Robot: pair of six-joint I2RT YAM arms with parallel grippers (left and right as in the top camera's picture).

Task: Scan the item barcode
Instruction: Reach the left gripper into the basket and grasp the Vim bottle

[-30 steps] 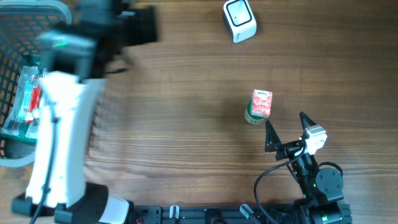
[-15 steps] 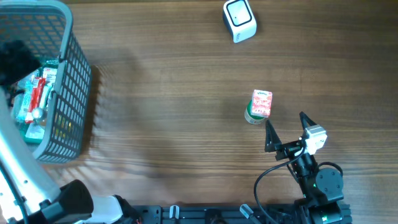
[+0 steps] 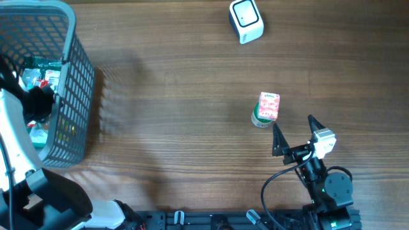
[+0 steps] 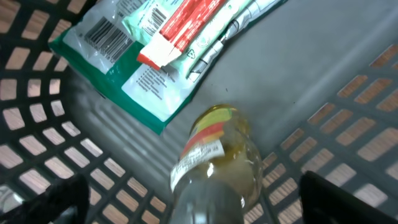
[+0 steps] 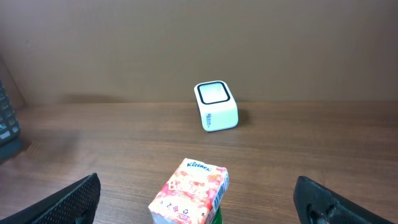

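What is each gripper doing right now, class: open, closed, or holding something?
Left gripper: open, fingers either side of the bottle, not gripping it.
Right gripper: open, holding nothing.

A brown wood-grain table [image 3: 160, 128] meets a plain brown wall [image 5: 186, 37].

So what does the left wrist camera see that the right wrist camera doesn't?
Only left wrist: inside the grey basket, a clear bottle and a green packet with a barcode. Only right wrist: the white scanner and a Kleenex pack on the wooden table. Both: dark tips in the lower corners, the left pincer and right pincer, open.
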